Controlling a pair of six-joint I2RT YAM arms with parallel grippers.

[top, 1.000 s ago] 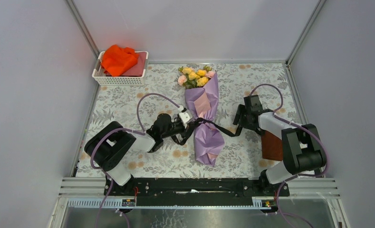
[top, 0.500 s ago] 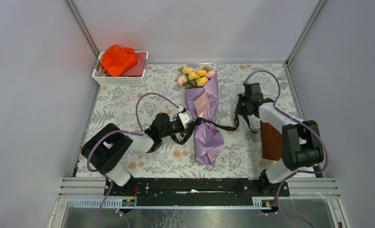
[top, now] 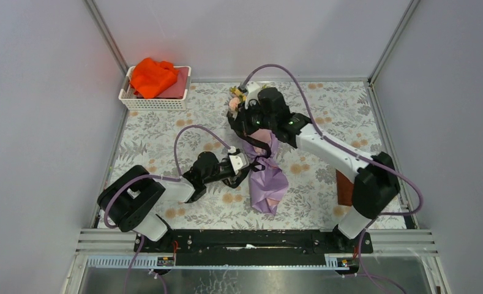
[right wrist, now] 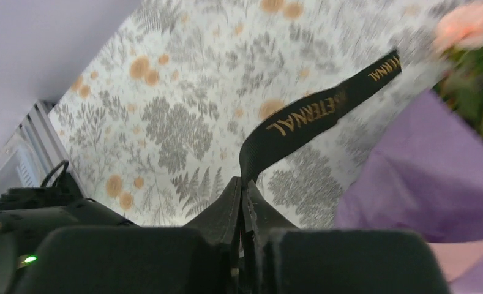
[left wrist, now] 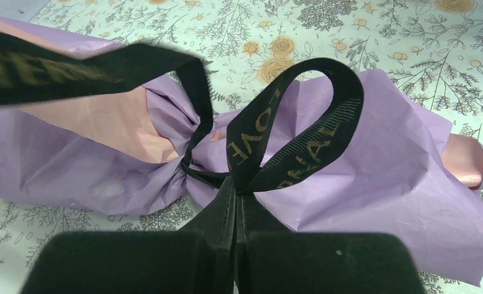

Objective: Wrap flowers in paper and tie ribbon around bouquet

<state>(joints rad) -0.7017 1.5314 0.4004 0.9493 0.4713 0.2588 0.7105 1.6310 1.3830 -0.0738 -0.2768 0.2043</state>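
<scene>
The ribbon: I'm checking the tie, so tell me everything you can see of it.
The ribbon is narrow, black and woven-looking, with gold capital lettering. It is cinched around the narrow waist of the lavender paper, gathering it. One stretch arches in a loop, pinched in the shut left tool; another runs off to the side, blurred, and is pinched in the shut right tool.

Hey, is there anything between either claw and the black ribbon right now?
Nothing visible. Both are shut on the ribbon itself: the left claw pinches a loop at the bouquet's tied waist, and the right claw pinches a tail near the flowers.
</scene>
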